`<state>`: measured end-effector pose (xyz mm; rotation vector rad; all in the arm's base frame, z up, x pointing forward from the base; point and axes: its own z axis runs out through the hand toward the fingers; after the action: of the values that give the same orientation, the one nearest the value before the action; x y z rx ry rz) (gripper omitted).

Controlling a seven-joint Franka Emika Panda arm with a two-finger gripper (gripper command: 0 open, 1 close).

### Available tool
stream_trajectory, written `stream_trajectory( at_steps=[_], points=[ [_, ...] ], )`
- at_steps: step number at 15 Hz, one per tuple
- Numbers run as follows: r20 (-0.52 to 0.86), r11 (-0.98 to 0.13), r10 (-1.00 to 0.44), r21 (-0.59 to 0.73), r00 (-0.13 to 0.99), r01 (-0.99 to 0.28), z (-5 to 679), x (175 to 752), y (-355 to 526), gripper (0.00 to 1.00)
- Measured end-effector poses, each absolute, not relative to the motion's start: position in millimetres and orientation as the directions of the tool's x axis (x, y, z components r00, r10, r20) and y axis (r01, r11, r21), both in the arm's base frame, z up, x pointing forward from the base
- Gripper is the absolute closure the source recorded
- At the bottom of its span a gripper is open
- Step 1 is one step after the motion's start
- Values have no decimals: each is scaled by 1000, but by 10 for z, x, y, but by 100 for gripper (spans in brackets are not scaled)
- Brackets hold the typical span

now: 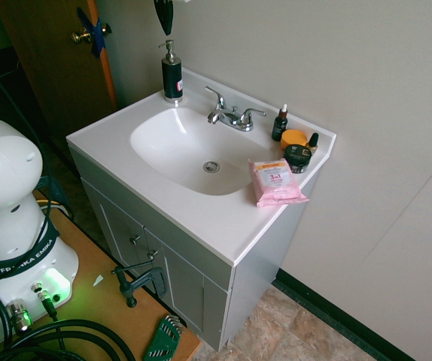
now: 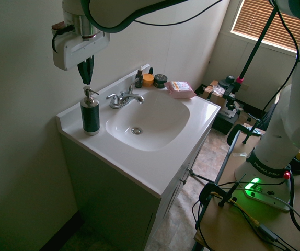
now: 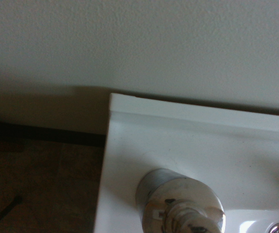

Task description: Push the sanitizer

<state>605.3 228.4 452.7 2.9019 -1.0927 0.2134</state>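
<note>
Wrist view alone: sanitizer [image 3: 181, 206] top-down

The end effector [image 1: 164, 15] is cut off by the first exterior view's top edge — only dark finger ends show. In the wrist view the sanitizer [image 3: 181, 204] is blurred, its pump head cropped at the bottom edge.

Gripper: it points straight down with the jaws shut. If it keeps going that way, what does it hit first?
Most likely the silver pump head of the sanitizer. The gripper hangs just above it, apart from it, though whether it is centred over the pump is hard to judge.
</note>
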Motion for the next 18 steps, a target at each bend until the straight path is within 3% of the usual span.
stream_trajectory(
  at_steps=[18],
  points=[
    [137, -758, -645, 8, 752, -652, 4362, 6041, 2323, 100]
  ],
)
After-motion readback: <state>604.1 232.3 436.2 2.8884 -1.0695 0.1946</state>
